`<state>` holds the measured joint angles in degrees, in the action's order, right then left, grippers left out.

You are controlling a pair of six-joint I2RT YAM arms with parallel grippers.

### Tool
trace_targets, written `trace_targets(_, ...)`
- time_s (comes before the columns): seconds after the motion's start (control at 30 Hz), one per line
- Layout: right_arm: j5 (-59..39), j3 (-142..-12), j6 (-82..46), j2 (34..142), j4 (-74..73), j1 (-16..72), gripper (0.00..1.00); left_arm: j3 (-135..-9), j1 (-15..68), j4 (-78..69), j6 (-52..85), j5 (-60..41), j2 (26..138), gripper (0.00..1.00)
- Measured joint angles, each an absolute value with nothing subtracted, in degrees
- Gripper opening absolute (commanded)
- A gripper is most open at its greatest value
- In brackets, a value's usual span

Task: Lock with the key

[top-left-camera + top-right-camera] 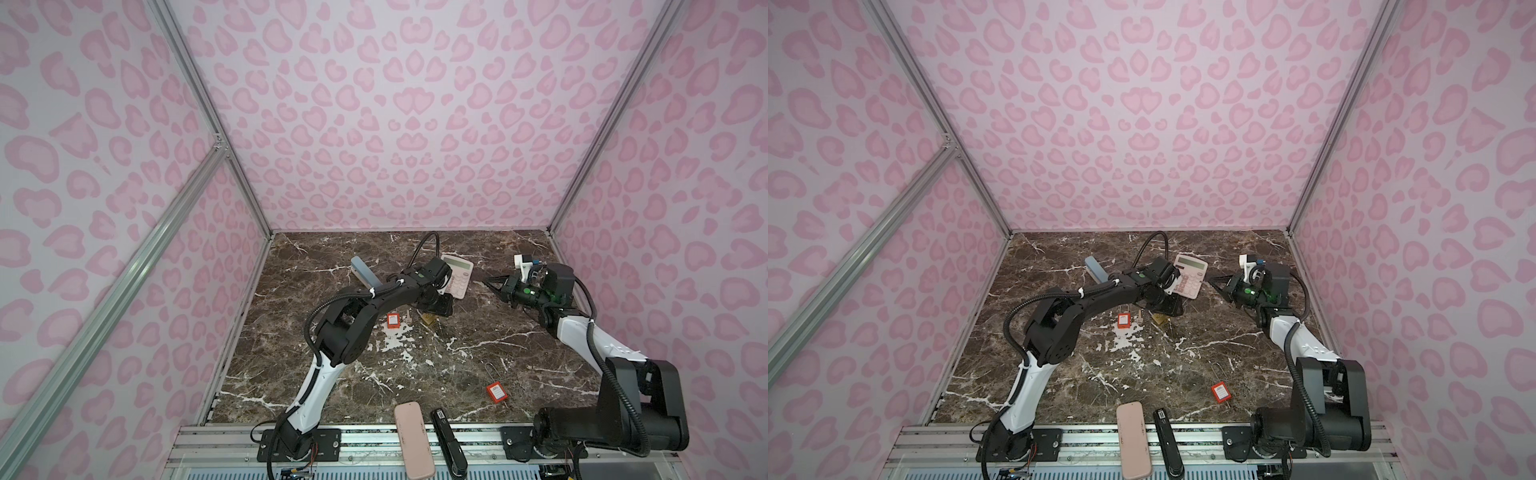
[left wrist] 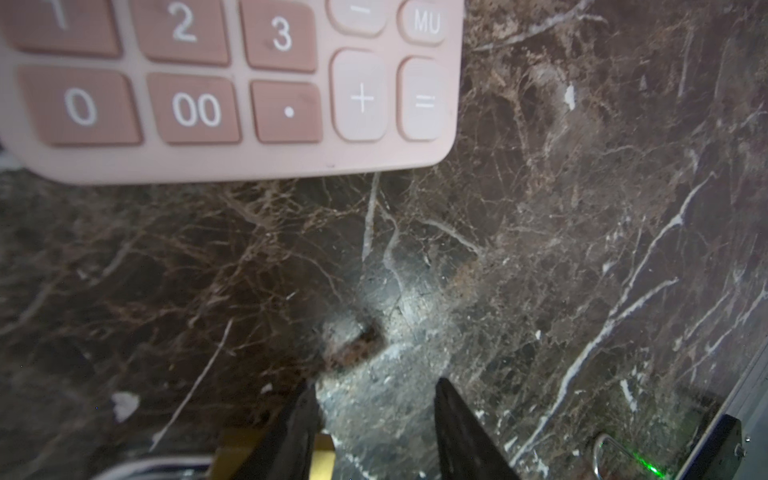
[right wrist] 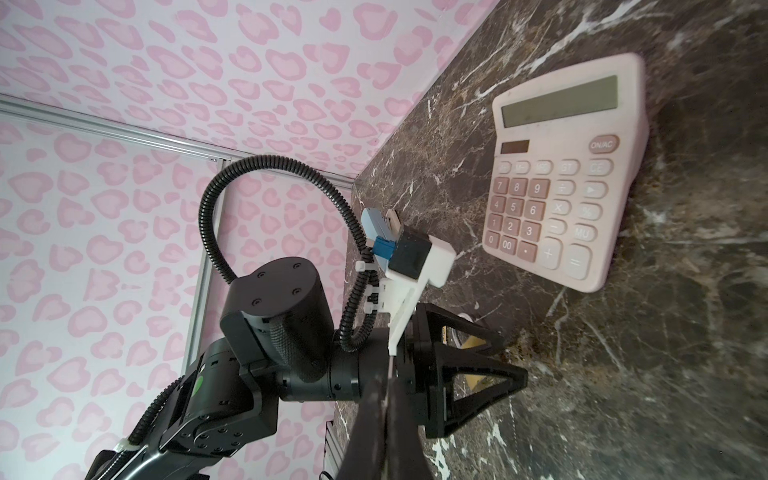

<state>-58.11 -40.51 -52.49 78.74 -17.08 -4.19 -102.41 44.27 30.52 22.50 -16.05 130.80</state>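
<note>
Lying just beside the left fingers (image 2: 291,432), the brass padlock (image 2: 235,451), partly hidden.

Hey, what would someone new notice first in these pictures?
The pink heart-patterned walls around the dark brown marble table stand out first. Next comes the pale pink calculator at the back, beside the left pincer, which hangs low by a small brass padlock.

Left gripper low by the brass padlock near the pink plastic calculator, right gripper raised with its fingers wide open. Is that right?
No: the right gripper is shut, fingers pressed together, as the right wrist view shows. It is raised, and the left gripper is low by the brass padlock near the pink plastic calculator.
</note>
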Motion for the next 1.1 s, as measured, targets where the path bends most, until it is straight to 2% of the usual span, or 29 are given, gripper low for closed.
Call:
trace_targets(0.87, -58.1, -39.6, -52.5, 78.7, -17.1, -4.2, 0.00, -98.5, 45.1, 29.7, 22.8, -16.3, 128.8, 0.48)
trace_targets(1.1, -55.7, -38.1, -51.5, 78.7, -16.7, -4.2, 0.00, -98.5, 45.0, 29.9, 25.1, -19.3, 126.8, 0.49)
